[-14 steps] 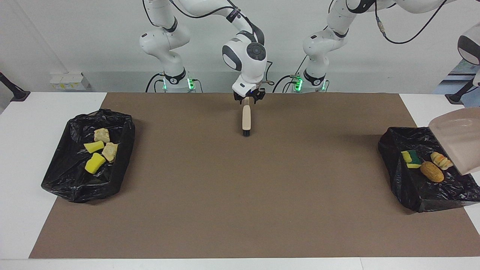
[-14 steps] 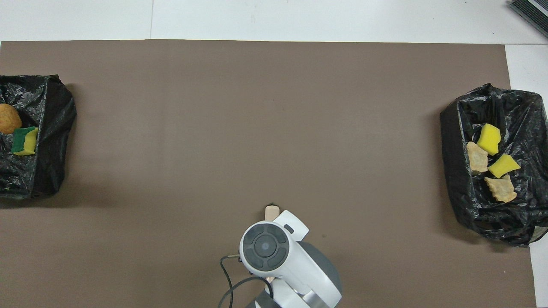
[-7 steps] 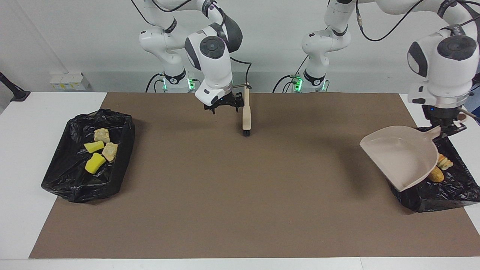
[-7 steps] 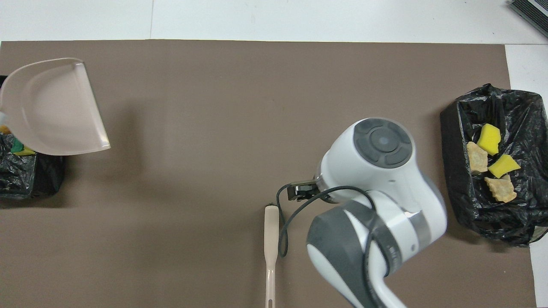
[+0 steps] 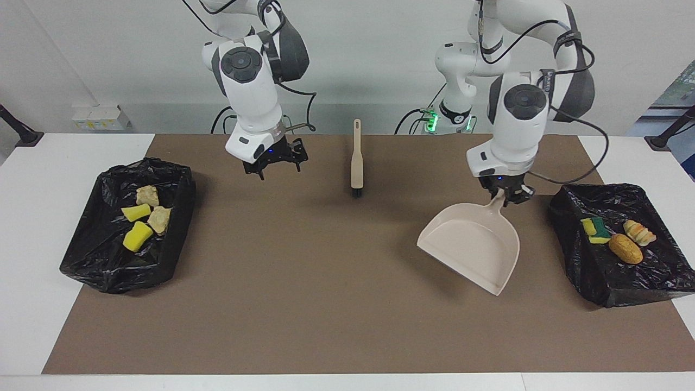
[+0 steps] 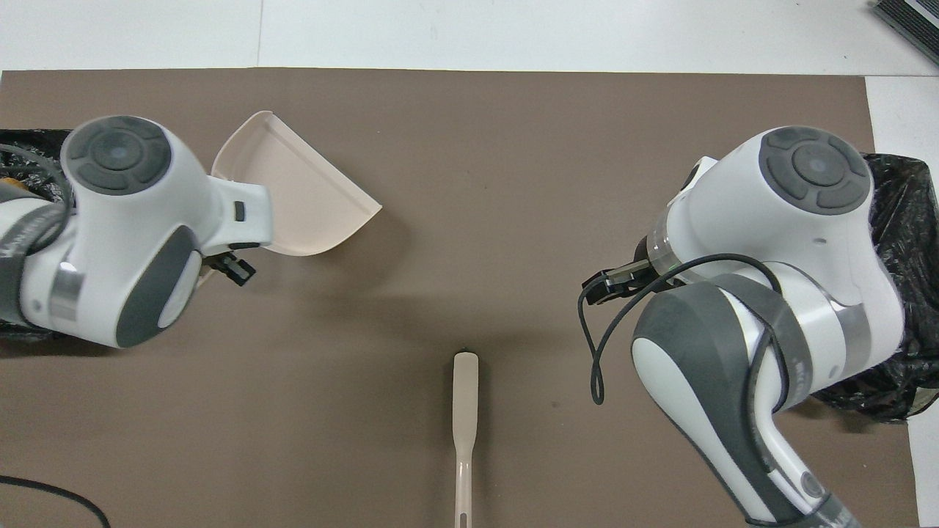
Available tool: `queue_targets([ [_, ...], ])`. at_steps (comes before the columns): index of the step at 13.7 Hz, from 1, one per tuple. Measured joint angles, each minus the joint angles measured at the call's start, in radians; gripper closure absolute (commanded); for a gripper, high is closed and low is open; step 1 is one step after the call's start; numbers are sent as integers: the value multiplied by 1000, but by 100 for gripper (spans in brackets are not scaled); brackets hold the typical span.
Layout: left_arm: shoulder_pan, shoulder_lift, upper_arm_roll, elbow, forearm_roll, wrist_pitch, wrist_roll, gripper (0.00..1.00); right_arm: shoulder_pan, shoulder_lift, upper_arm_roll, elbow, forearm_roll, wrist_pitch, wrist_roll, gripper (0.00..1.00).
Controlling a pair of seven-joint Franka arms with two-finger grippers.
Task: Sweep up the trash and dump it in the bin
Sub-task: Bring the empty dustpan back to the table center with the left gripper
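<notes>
The trash lies in two black-lined bins. Yellow sponge chunks and tan lumps lie in the bin at the right arm's end. A green-backed sponge and bread-like lumps lie in the bin at the left arm's end. My left gripper is shut on the handle of the beige dustpan, tilted low over the mat beside that bin; the dustpan also shows in the overhead view. My right gripper is open and empty, in the air between the brush and its bin.
The beige brush lies flat on the brown mat midway between the arms, handle toward the robots; it also shows in the overhead view. In the overhead view both arms cover most of the bins.
The right gripper let go of the brush and swung toward its end of the table. The left arm carried the dustpan from over its bin to over the mat.
</notes>
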Motion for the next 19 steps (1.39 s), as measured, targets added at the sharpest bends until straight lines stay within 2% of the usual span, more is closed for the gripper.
queue_targets([
  [3,-86,44,0,0,-89,51,-307,100,-2,-1,-2,16,-2,-10,-3,0],
  [6,-165,87,1,1,-155,110,-493,100,-2,-4,-31,54,-9,-21,-3,0],
  [9,-217,129,1,7,-233,200,-610,100,2,-16,-132,132,-20,-80,-81,0],
  [13,-248,154,2,13,-260,256,-700,100,19,-21,-314,177,-28,-89,-150,0],
  [14,-255,158,2,13,-262,258,-705,95,28,-22,-359,190,-29,-89,-151,0],
  [16,-270,170,2,13,-263,267,-709,61,39,-25,-436,205,-29,-92,-153,0],
  [17,-277,175,2,13,-264,270,-710,40,39,-31,-459,211,-29,-100,-158,0],
  [19,-282,178,2,13,-264,270,-712,7,41,-56,-468,219,-29,-122,-161,0],
])
